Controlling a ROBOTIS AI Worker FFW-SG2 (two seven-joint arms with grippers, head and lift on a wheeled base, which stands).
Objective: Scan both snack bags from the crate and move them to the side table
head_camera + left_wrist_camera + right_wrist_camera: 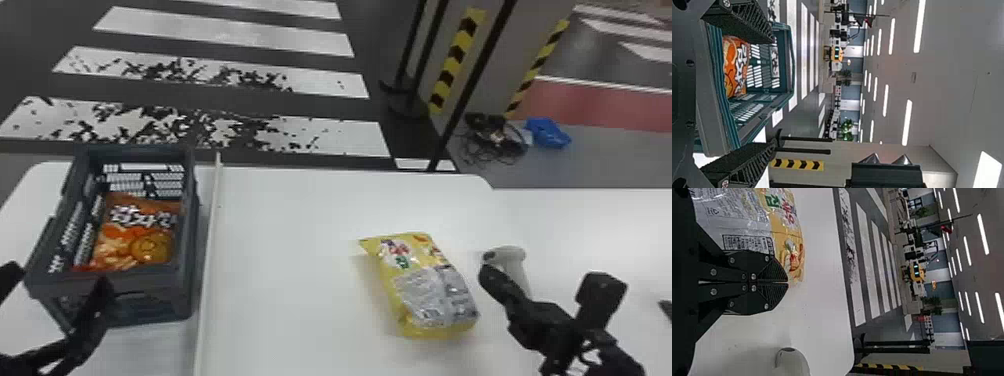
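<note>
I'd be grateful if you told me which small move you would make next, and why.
I would probably ease the left tool forward and down toward the orange snack bag. Its fingers are open by the near end of the crate, where that bag lies ungripped. The yellow snack bag rests on the table, the right tool shut beside it.

— Where does the head view look from?
— Above the table [285, 215], forward and down.
— And the wrist views?
— Both face across the room, turned sideways: left close to the crate [155, 295], right close to the yellow bag [432, 295]. The head view shares each, and the striped floor [235, 30].
</note>
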